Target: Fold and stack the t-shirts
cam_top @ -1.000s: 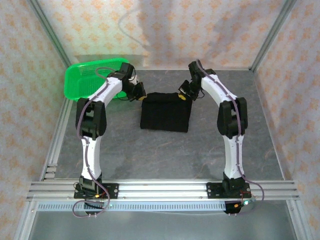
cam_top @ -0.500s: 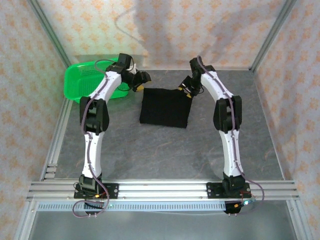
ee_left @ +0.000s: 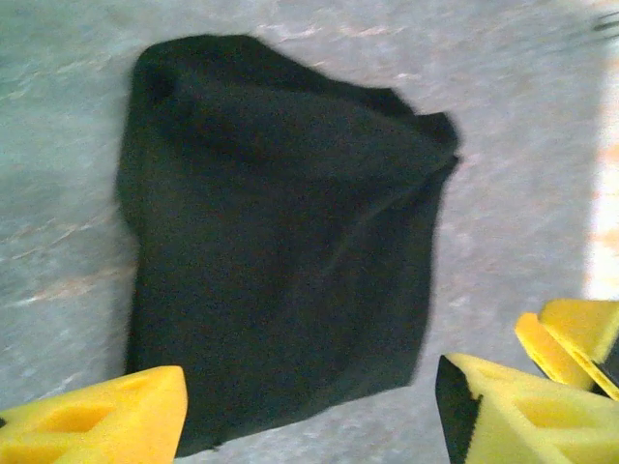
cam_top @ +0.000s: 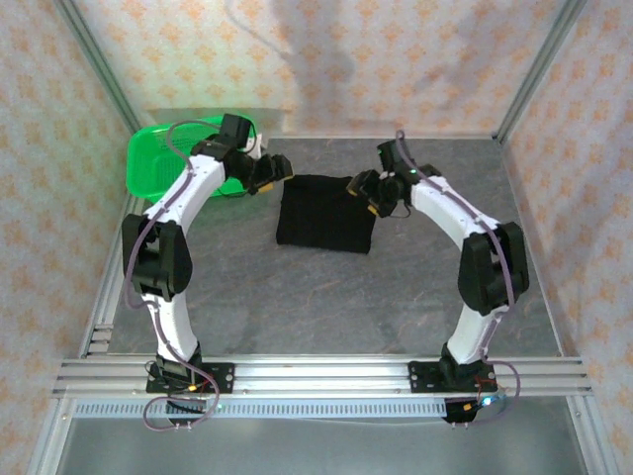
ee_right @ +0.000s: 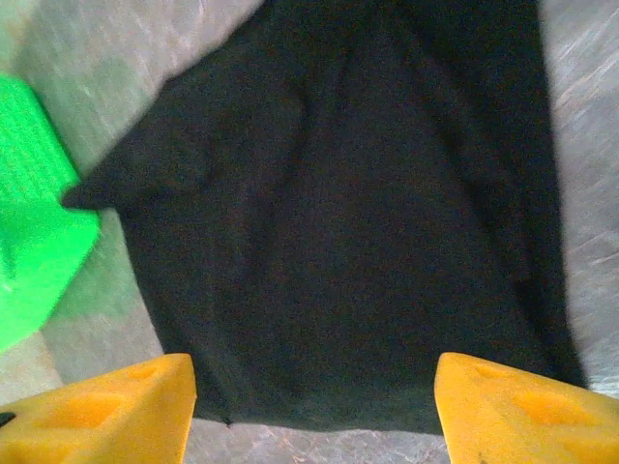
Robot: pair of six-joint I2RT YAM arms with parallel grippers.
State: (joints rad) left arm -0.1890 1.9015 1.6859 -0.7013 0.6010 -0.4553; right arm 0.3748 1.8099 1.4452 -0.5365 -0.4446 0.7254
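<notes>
A plain black soft cloth t-shirt (cam_top: 326, 213) lies flat on the grey mottled table (cam_top: 297, 297), toward its far middle, folded into a rough rectangle. The left claw (cam_top: 280, 170) hangs just beside its far left corner and the right claw (cam_top: 368, 190) by its far right corner. In each wrist view the yellow fingers stand wide apart with nothing between them but cloth below. The fold looks essentially done, though one corner (ee_left: 440, 130) bunches up a little. Next comes either a tidying press or a reach for another shirt. A bright green plastic mesh basket (cam_top: 158, 158) sits far left, and whether it holds one I cannot tell.
</notes>
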